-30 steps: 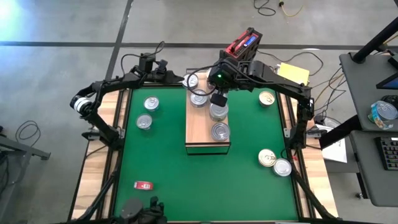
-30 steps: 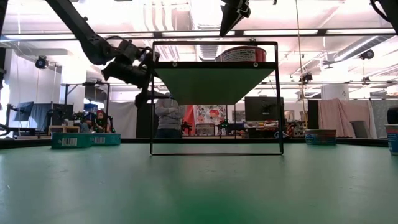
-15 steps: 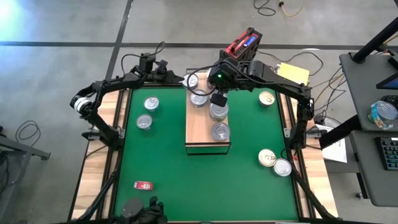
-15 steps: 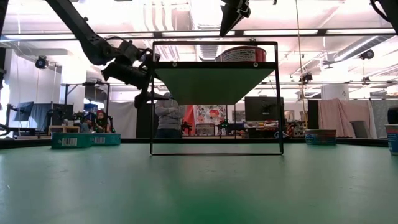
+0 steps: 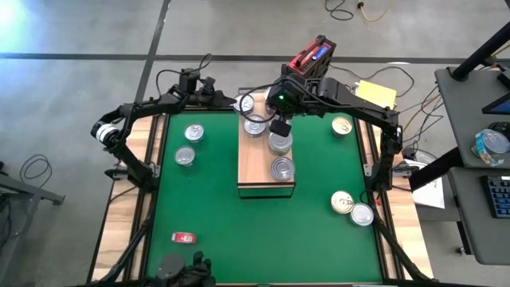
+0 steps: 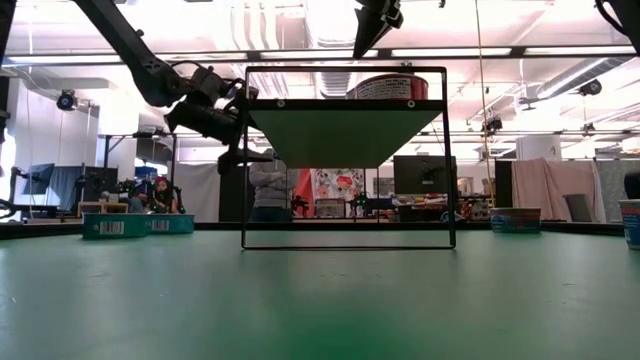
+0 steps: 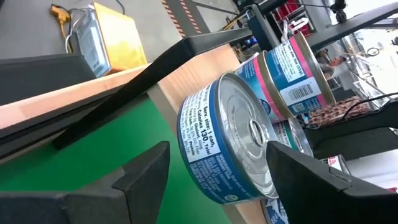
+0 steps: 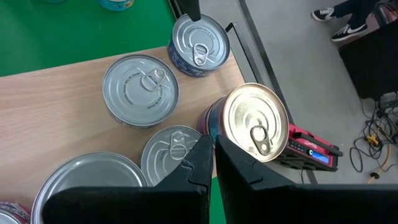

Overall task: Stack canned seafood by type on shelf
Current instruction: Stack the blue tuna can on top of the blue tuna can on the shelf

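The light-wood shelf stands mid-table and carries silver-lidded cans. A gold-lidded can tops a stack at the shelf's far end. My left gripper reaches in from the far left and is part open at a blue-labelled, silver-lidded can beside the shelf's far left corner. My right gripper hangs shut above the shelf's cans and holds nothing. My left gripper has the blue-labelled can just beyond its two fingers. The fingers come nearly level from the table's far left. The can sits lid up at about shelf height, clear of the green mat.
Two silver-lidded cans stand on the mat's left. On its right are gold-lidded cans and a silver-lidded can. A small red flat object lies near the front left. The shelf's near end holds a silver-lidded can.
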{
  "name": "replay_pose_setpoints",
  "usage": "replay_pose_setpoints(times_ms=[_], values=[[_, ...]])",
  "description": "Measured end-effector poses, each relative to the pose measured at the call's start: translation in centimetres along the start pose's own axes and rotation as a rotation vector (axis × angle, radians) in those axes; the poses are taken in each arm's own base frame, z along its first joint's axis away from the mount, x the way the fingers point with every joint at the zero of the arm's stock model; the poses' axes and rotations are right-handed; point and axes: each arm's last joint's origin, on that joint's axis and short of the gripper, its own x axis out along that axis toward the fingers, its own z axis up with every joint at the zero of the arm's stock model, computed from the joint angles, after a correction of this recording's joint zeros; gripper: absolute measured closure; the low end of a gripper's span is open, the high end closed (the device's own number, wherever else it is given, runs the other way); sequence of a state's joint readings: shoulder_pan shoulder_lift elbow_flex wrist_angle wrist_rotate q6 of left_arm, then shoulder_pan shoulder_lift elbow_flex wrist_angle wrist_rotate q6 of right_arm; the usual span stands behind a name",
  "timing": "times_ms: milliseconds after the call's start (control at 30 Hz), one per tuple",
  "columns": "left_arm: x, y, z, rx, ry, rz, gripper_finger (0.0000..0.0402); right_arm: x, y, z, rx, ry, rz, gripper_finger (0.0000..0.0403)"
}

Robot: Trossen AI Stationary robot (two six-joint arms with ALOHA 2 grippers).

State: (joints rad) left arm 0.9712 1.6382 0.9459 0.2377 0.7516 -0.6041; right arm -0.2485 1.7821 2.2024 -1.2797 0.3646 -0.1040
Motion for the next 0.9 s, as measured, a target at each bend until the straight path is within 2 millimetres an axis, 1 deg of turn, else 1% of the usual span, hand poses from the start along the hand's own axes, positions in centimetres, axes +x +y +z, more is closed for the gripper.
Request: replay_pose_setpoints(times_ms=[400,900], values=[[0.59,-0.54,-0.44,0.007,0.022,-0.015,0.015,0.0,0.0,-0.01,0.007,0.001,0.0,0.039],[0.58,-0.51,-0.43,0.021,0.017,-0.006,0.015,0.0,0.0,-0.02,0.006,0.002,0.0,0.039]])
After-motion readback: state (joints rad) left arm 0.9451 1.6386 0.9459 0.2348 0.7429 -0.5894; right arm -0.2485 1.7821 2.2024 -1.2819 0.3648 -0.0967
